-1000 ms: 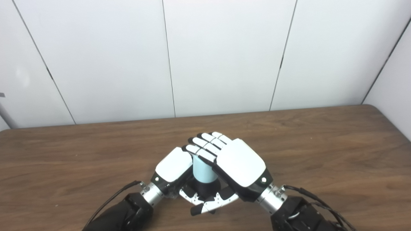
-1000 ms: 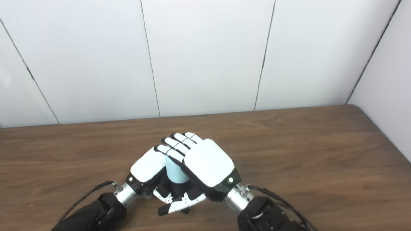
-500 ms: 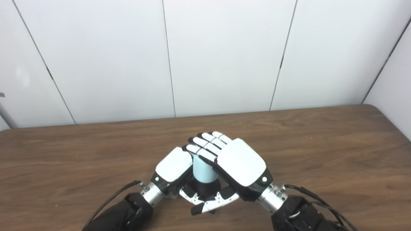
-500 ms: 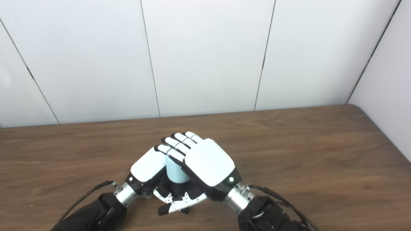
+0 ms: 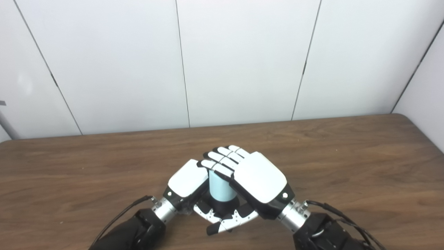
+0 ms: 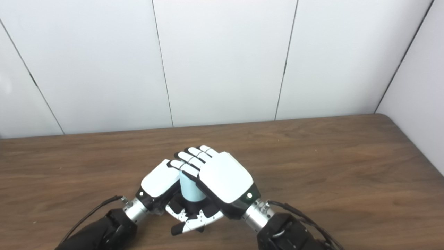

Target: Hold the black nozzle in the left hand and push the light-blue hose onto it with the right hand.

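Both hands meet low at the table's front centre. My left hand (image 5: 187,178) is curled around the black nozzle (image 5: 220,204), of which only a dark base shows between the two thumbs. The light-blue hose (image 5: 219,186) stands upright on the nozzle, a short pale cylinder. My right hand (image 5: 258,177) is shut on the hose, its fingers (image 5: 222,160) wrapped over the hose's top and lying across the left hand's fingers. The hose's upper end and most of the nozzle are hidden by the hands.
The brown wooden table (image 5: 347,159) stretches to both sides and behind the hands. White wall panels (image 5: 242,59) rise at its far edge. Black cables (image 5: 121,213) trail from each wrist.
The right hand has pressed down and slightly toward the left hand. About as much of the light-blue hose shows now, a little lower. The left hand has stayed in place.
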You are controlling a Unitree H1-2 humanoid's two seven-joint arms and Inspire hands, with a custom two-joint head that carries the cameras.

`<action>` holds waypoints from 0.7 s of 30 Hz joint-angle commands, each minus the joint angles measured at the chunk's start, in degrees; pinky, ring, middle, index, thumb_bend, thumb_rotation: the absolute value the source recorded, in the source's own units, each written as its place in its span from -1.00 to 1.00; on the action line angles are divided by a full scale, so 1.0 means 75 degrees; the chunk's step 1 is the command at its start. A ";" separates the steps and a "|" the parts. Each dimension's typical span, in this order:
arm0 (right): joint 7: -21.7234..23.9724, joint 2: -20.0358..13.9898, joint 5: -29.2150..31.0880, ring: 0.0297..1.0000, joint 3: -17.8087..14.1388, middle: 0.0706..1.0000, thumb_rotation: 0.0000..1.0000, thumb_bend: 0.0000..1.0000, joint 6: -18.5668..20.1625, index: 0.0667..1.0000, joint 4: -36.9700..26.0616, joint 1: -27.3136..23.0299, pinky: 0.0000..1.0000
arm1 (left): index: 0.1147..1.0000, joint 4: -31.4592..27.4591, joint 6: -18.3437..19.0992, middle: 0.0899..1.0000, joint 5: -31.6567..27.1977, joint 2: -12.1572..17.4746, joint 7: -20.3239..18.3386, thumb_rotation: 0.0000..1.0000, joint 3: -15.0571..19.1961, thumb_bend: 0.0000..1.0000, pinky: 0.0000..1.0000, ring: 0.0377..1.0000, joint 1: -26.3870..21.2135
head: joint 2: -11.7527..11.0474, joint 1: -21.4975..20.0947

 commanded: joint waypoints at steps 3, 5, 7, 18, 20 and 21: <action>0.2463 -0.0373 0.0281 0.73 0.0919 0.74 1.00 0.49 -0.0103 0.60 0.0986 0.0637 0.71 | -0.20 0.0673 -0.0242 -0.82 -0.0118 -0.0732 0.0563 -0.90 -0.0919 0.01 -0.82 -0.81 0.1641 | 0.0007 -0.0003; 0.2438 -0.0376 0.0276 0.73 0.0925 0.74 1.00 0.49 -0.0113 0.60 0.1002 0.0640 0.71 | -0.20 0.0671 -0.0241 -0.82 -0.0113 -0.0733 0.0540 -0.90 -0.0903 0.01 -0.83 -0.81 0.1646 | 0.0005 -0.0001; 0.2376 -0.0382 0.0272 0.71 0.0929 0.73 1.00 0.49 -0.0140 0.59 0.1026 0.0643 0.69 | -0.20 0.0674 -0.0242 -0.81 -0.0132 -0.0731 0.0557 -0.90 -0.0916 0.01 -0.83 -0.81 0.1645 | 0.0005 -0.0001; 0.1352 -0.0251 0.0476 0.79 0.0667 0.80 0.92 0.61 -0.0320 0.68 0.0956 0.0734 0.76 | -0.16 0.0547 -0.0240 -0.42 0.0197 -0.0730 0.0435 -0.91 -0.0716 0.01 -0.70 -0.62 0.1688 | -0.0025 -0.0019; 0.1210 -0.0219 0.0455 0.83 0.0605 0.83 0.94 0.63 -0.0327 0.71 0.0840 0.0689 0.80 | -0.16 0.0596 -0.0240 -0.34 0.0324 -0.0771 0.0263 -0.91 -0.0587 0.01 -0.65 -0.56 0.1706 | -0.0047 -0.0021; 0.1080 -0.0193 0.0462 0.85 0.0557 0.85 0.95 0.64 -0.0349 0.74 0.0797 0.0663 0.81 | -0.16 0.0624 -0.0232 -0.37 0.0287 -0.0811 0.0000 -0.91 -0.0452 0.01 -0.65 -0.57 0.1742 | -0.0047 -0.0021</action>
